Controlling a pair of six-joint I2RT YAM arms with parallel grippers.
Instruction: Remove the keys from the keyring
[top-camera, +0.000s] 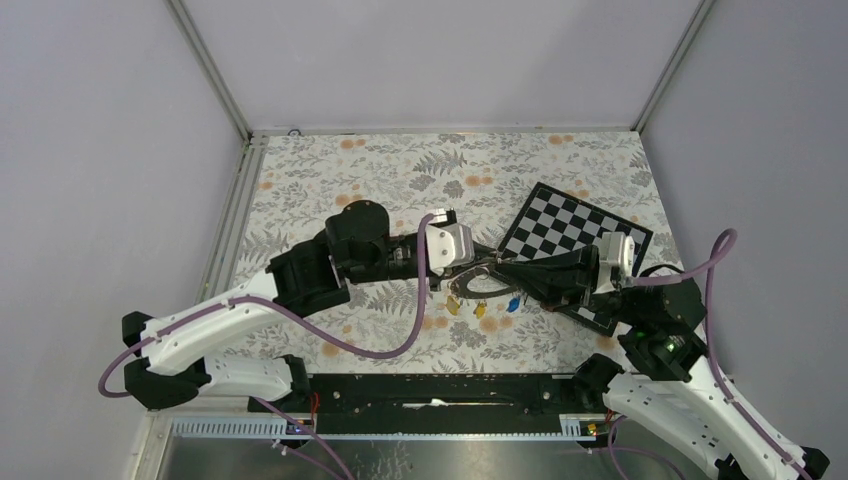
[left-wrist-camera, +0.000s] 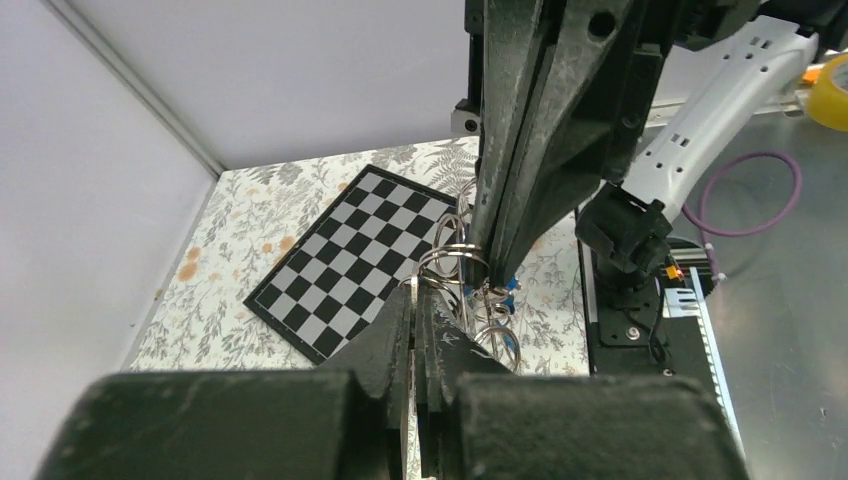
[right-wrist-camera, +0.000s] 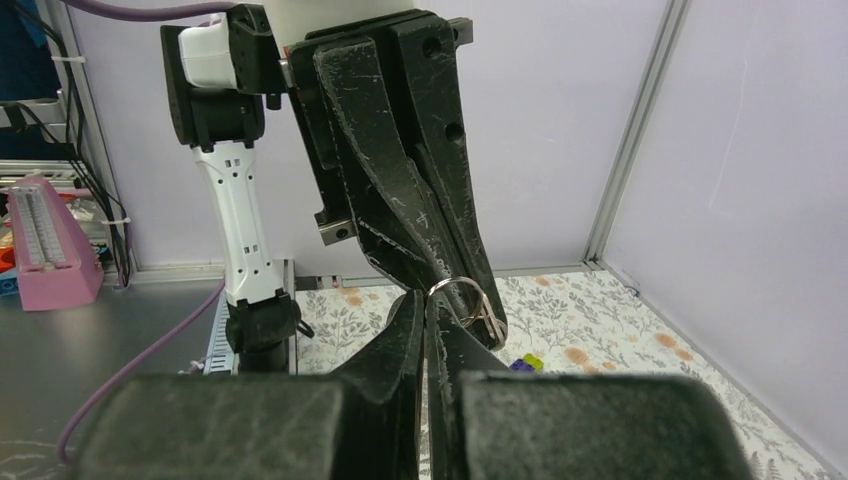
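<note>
Keyring (top-camera: 468, 287) sat high above the middle of the flowered tablecloth (top-camera: 400, 180), caught between the 2 claws where their tips met nose to nose. Left claw (top-camera: 484, 262) was closed on it: the left wrist view showed a thin metal edge running between its fingers (left-wrist-camera: 400, 330), which looked like the flat ring seen edge-on, probably held this way to keep it steady. Right claw (top-camera: 502, 266) was also closed tight, its tips at a cluster of small wire loops (left-wrist-camera: 452, 258); whether it actually pinched one could not be made out. My reading: one claw anchored the ring while the other worked a loop toward the split. At least 3 keys (top-camera: 480, 309) with yellow and blue heads trailed off the ring's near side, none freed yet. A checkerboard (top-camera: 570, 222) lay on the cloth beyond and under the right arm. Crowding was the obstacle: fingers hid the ring's opening from every view, and the tangled loops could snag.
</note>
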